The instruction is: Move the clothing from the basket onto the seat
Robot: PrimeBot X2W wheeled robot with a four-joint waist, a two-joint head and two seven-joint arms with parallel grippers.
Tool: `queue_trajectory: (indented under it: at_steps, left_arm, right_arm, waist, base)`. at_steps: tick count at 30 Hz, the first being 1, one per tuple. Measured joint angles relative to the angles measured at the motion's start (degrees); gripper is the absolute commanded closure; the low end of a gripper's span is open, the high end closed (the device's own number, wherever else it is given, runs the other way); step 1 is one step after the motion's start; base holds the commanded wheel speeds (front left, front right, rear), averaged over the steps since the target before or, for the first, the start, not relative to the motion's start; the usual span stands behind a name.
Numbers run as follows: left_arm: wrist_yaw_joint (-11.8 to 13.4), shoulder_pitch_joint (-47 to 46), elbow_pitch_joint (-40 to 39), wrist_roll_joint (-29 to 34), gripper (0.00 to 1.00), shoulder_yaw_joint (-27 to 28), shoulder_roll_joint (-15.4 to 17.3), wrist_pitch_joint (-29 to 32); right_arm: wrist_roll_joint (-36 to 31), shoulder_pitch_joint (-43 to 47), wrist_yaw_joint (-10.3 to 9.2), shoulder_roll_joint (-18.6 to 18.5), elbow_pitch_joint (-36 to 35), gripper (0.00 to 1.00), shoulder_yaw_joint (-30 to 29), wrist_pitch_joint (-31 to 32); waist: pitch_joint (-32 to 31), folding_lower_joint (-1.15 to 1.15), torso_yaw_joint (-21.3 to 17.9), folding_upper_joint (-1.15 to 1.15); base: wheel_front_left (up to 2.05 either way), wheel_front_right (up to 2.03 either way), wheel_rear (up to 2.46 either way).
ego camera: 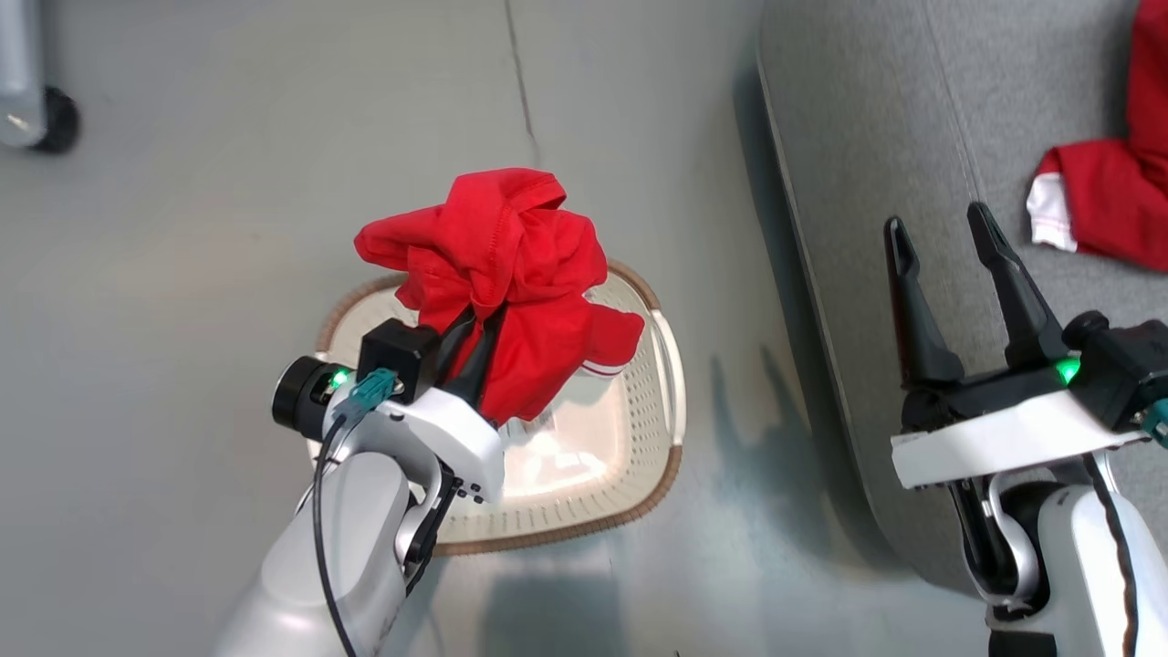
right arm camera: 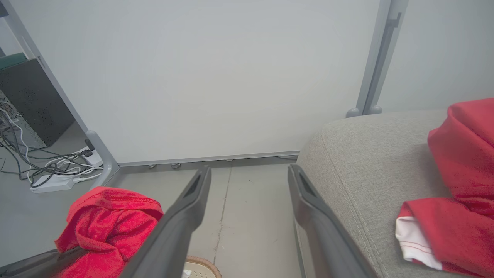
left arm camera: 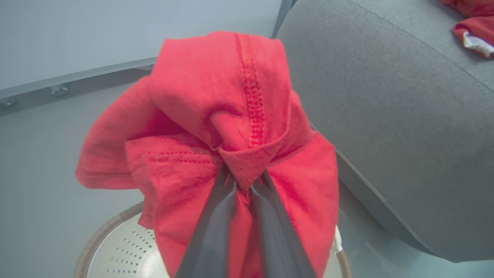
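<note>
Left gripper [ego camera: 474, 336] is clamped shut on a bunched red garment [ego camera: 497, 265], its two dark fingers pinching a fold near the middle of the bundle so the cloth balloons above the tips and droops in a loose tail beneath them, a white-trimmed cuff hanging at the lower edge. The bundle hangs directly over the basket [ego camera: 671, 461], clear of its brown rim as far as I can judge from the head view; the stretch of perforated bottom that shows looks bare, though the cloth hides the rest. That puts the job at the carrying stage, I'd say: the piece is out of the basket and not yet on the seat [ego camera: 876, 182], which stands just beside the basket on the robot's right with a strip of grey floor [ego camera: 721, 274] between them. What comes next, to my eye, is a sideways swing of the arm to the right, high enough for the hanging tail to clear the seat's rounded edge, then a release well in from that edge so nothing slides off. Right gripper [ego camera: 937, 219] hovers over the seat's near edge with its jaws spread wide and nothing in them. Farther along the cushion lies another red garment [ego camera: 1104, 196] with a white cuff, well apart from the bundle in the air.
</note>
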Motion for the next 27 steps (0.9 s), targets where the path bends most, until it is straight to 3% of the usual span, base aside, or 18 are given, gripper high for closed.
queue_trajectory:
  at_steps: [13,27]
  left_arm:
    - [1.94,10.06,-22.14,0.55,1.00,7.31,1.81,-0.09]
    - [4.50,19.36,-37.72,1.14,1.00,7.82,3.63,0.94]
  right_arm:
    - [-0.16,7.40,0.00,-0.01,-0.32,0.00,-1.24,3.94]
    - [0.32,13.30,0.00,-0.01,0.11,0.00,-0.64,6.43]
  waist:
    - [-13.85,0.00,3.74,0.00]
    - [-24.63,0.00,4.22,0.00]
  base:
    - [0.00,0.00,0.00]
    - [0.00,0.00,0.00]
